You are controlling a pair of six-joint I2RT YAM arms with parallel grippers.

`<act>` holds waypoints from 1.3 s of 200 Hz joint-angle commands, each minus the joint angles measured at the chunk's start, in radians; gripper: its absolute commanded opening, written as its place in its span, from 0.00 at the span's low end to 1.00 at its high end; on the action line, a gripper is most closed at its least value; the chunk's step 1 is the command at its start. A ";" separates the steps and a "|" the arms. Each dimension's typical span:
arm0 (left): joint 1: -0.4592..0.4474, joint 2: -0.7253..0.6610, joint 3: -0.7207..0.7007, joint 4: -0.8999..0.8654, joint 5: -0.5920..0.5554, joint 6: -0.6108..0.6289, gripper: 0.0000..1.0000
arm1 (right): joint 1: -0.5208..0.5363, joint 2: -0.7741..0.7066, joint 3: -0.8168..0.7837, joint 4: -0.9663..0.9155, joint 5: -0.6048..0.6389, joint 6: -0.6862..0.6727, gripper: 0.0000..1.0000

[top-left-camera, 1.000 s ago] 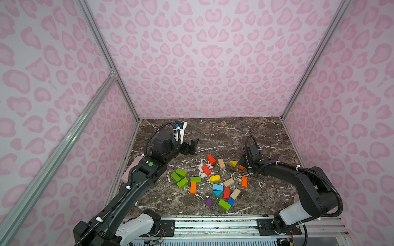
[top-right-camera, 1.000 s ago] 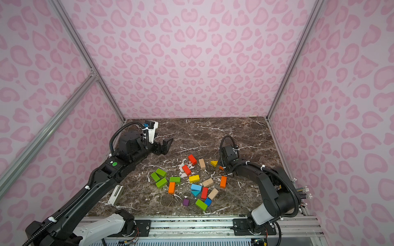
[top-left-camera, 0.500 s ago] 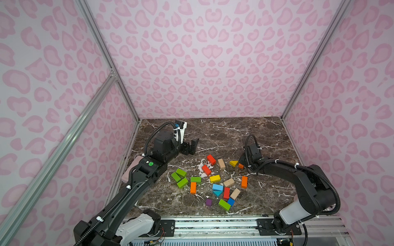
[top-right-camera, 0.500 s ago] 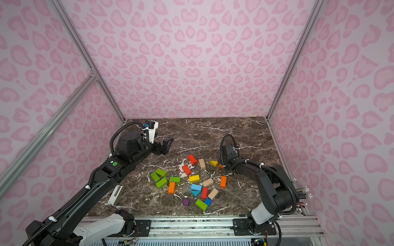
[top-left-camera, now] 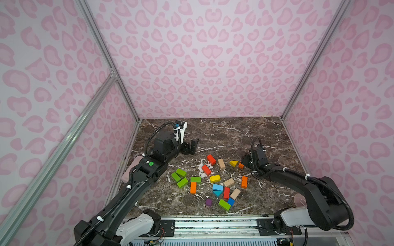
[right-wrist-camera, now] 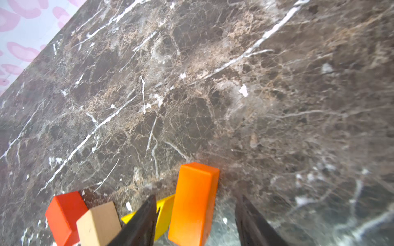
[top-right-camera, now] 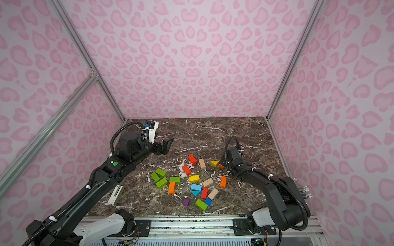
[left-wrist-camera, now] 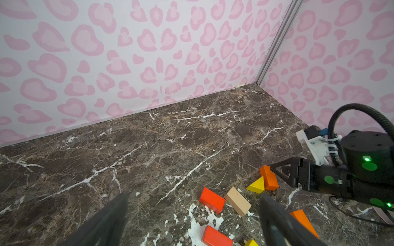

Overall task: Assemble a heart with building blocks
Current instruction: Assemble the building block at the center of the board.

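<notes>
Brick (right-wrist-camera: 194, 213), glossy orange, rectangular, lies between spread jaws of right tool (right-wrist-camera: 197, 196); left tool (left-wrist-camera: 193, 196) gapes.

Both arms are matte black, with rounded joint housings and slim links; the left arm (top-left-camera: 136, 187) carries a round green sticker (top-left-camera: 151, 163), white cable ties and a white camera bracket (top-right-camera: 152, 133) with a blue plug; the right arm (top-left-camera: 319, 196) shows a ribbed black hose (left-wrist-camera: 360, 106), green dots and a lit green lamp (left-wrist-camera: 366, 159); the right gripper (right-wrist-camera: 197, 197) has black tapering fingers; each base link (top-left-camera: 134, 229) is white.
</notes>
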 commanded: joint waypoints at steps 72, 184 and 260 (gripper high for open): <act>0.005 0.000 0.002 0.017 0.017 -0.006 0.98 | -0.107 -0.088 -0.111 0.113 -0.280 -0.111 0.50; 0.006 -0.001 0.001 0.015 0.017 -0.009 0.98 | -0.112 0.009 -0.098 0.196 -0.336 -0.090 0.38; 0.006 0.002 0.001 0.013 0.018 -0.008 0.98 | -0.110 0.033 -0.090 0.220 -0.352 -0.079 0.33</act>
